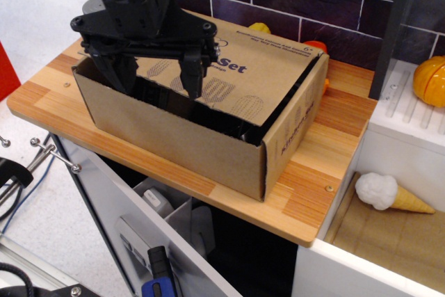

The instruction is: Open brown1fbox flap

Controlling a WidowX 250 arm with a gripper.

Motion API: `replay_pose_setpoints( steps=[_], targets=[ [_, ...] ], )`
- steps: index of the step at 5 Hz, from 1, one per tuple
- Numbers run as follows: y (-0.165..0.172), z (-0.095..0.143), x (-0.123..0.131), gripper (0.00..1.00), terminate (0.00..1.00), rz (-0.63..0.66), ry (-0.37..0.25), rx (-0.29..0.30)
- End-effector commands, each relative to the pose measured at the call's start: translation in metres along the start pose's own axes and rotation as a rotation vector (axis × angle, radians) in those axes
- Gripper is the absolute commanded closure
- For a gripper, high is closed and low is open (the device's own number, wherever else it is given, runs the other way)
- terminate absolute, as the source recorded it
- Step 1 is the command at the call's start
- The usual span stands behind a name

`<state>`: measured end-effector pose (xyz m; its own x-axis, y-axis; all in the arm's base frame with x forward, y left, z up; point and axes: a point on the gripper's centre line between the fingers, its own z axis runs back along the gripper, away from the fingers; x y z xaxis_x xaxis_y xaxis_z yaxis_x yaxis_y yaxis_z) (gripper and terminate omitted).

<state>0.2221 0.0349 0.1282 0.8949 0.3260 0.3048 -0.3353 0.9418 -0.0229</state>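
One flap (240,78) with purple "Set" print is tilted up over brown1fbox (208,140), which sits on the wooden counter (327,165). Black gripper (156,78) hangs over the box's left end, fingers spread wide, holding nothing. Toy ice cream cone (389,194) lies well right.

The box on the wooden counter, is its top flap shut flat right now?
No, the flap is tilted up, leaving a dark gap along the box front.
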Motion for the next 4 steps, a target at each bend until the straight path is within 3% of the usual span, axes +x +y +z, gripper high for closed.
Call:
replay_pose_setpoints(
  steps=[1,4],
  targets=[
    [0.0,0.0,0.0,0.0,0.0,0.0,0.0,0.0],
    [0.001,-0.021,0.002,0.0,0.0,0.069,0.003,-0.136]
  ],
)
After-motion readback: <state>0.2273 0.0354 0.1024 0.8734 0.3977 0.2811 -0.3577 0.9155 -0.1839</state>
